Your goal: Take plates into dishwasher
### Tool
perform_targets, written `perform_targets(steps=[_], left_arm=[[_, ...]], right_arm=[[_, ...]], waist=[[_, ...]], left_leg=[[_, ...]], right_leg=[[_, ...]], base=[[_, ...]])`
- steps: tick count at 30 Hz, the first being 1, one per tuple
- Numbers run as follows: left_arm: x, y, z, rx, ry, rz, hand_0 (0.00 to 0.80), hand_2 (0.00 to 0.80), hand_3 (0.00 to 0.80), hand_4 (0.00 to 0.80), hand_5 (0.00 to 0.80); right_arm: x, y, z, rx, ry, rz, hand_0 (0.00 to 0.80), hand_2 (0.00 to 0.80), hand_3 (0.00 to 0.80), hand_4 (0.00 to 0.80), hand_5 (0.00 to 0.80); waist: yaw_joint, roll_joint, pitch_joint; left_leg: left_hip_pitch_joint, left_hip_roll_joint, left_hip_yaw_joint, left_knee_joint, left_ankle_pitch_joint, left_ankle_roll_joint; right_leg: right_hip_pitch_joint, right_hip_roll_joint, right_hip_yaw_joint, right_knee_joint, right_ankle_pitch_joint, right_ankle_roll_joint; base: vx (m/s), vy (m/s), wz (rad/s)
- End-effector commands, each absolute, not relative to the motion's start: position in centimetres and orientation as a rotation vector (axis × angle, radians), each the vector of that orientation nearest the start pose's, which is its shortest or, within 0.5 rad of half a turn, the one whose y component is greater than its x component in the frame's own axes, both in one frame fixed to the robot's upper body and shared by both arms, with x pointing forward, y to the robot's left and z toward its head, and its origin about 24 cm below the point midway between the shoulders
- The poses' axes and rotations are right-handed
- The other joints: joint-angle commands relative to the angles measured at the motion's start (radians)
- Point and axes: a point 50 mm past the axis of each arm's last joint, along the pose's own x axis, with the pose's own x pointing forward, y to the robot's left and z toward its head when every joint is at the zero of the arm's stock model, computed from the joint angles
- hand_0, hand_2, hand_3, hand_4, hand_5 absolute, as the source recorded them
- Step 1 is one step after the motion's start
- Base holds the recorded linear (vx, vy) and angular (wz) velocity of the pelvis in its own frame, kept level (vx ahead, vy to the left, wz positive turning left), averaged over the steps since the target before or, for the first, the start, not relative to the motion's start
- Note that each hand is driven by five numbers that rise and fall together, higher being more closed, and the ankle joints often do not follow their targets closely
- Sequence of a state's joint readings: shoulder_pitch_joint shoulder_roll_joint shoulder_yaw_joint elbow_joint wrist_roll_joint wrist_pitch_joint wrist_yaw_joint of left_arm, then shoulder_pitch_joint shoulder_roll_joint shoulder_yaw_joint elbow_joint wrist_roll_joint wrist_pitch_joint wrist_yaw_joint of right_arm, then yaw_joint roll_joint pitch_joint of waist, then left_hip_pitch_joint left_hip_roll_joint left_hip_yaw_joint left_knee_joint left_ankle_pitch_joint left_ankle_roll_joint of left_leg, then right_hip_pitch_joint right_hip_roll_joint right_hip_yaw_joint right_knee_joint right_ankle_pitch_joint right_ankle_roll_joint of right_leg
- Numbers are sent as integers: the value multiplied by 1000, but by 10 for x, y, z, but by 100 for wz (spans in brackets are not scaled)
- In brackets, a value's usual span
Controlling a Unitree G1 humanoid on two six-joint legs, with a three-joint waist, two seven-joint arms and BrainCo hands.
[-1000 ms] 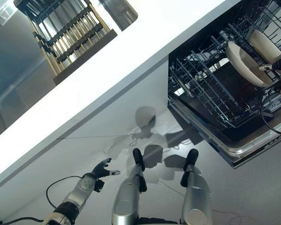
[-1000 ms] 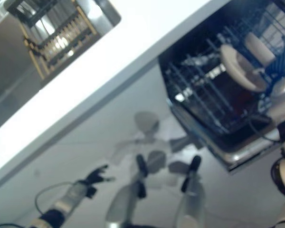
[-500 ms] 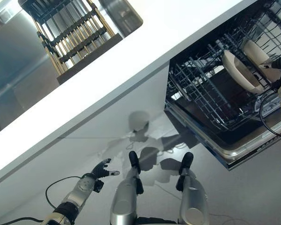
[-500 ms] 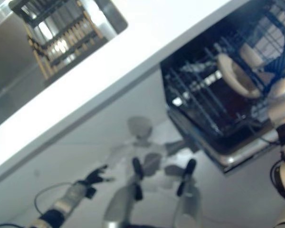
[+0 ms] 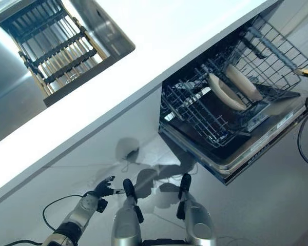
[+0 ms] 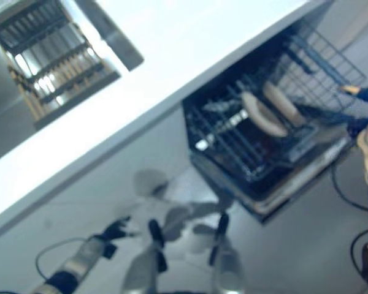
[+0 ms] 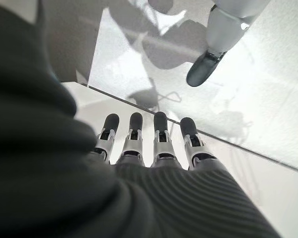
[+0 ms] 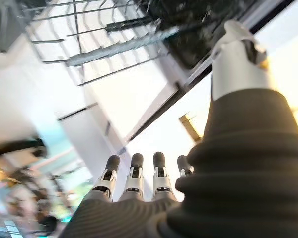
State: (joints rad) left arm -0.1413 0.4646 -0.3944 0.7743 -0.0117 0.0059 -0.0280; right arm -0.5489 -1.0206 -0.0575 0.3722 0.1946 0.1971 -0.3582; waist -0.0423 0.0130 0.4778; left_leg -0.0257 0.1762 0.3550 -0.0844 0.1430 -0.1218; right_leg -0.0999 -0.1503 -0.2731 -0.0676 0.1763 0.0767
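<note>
Two beige plates [image 5: 220, 92] [image 5: 244, 82] stand on edge side by side in the lower rack [image 5: 192, 115] of the open dishwasher, under the white countertop. My right hand [image 6: 366, 96] hovers past the rack's outer end, apart from the plates. In its wrist view the right hand's fingers [image 8: 134, 173] are straight and hold nothing. My left hand [image 5: 99, 190] hangs low by the cabinet front, far from the dishwasher. It is open and empty, its fingers [image 7: 159, 134] stretched out.
The dishwasher door [image 5: 256, 148] lies folded down beneath the pulled-out rack. A white countertop [image 5: 159, 46] runs across the scene. A sink holding a wooden and black drying rack [image 5: 51, 48] is at the far left.
The camera has swung, shifting the whole picture left and down. My right hand, close against the plates before, now sits away from them beyond the rack's end. The left hand stays put.
</note>
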Motion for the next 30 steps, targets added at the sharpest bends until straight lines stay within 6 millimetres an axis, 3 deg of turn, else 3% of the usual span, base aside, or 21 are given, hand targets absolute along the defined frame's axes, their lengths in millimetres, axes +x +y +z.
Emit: perform_targets(steps=[1,5,9,15,22,25,30], left_arm=[[195,251,-100,641,818,-193,0,0,0,0,0],[201,254,-98,665,824,-188,0,0,0,0,0],[207,255,-96,665,819,-180,0,0,0,0,0],[216,239,-96,619,774,-206,0,0,0,0,0],[222,218,-96,562,723,-246,0,0,0,0,0],[221,212,-98,535,713,-253,0,0,0,0,0],[224,209,-96,512,702,-259,0,0,0,0,0]], right_arm=[[288,-376,246,-501,-272,-776,0,0,0,0,0],[283,-384,204,-301,-177,-769,0,0,0,0,0],[280,-388,176,-170,-129,-782,0,0,0,0,0],[275,-398,146,-36,-68,-780,0,0,0,0,0],[271,-409,129,20,-50,-797,0,0,0,0,0],[274,-404,120,48,-23,-724,0,0,0,0,0],[279,-384,85,133,74,-534,0,0,0,0,0]], waist=[[-23,-24,-113],[-52,-13,-136],[-71,9,-142],[-91,91,-125],[-98,183,-86],[-97,211,-79],[-92,236,-68]], left_leg=[[-36,36,-8,39,-34,6],[-17,34,8,57,-55,13],[-13,31,14,69,-63,14],[-29,14,3,77,-56,5],[-47,-12,-24,58,-29,-12],[-49,-23,-30,40,-16,-17],[-52,-28,-34,17,3,-22]], right_leg=[[-20,-80,7,143,-118,74],[-8,-90,25,144,-117,79],[-10,-101,40,157,-125,76],[-35,-119,55,200,-160,59],[-69,-141,52,247,-196,39],[-76,-146,47,247,-200,34],[-83,-145,38,251,-210,26]], base=[[16,40,-14],[14,24,-22],[-5,6,-16],[-45,46,-16],[-69,39,-1],[-40,35,-7],[-35,-1,-2]])
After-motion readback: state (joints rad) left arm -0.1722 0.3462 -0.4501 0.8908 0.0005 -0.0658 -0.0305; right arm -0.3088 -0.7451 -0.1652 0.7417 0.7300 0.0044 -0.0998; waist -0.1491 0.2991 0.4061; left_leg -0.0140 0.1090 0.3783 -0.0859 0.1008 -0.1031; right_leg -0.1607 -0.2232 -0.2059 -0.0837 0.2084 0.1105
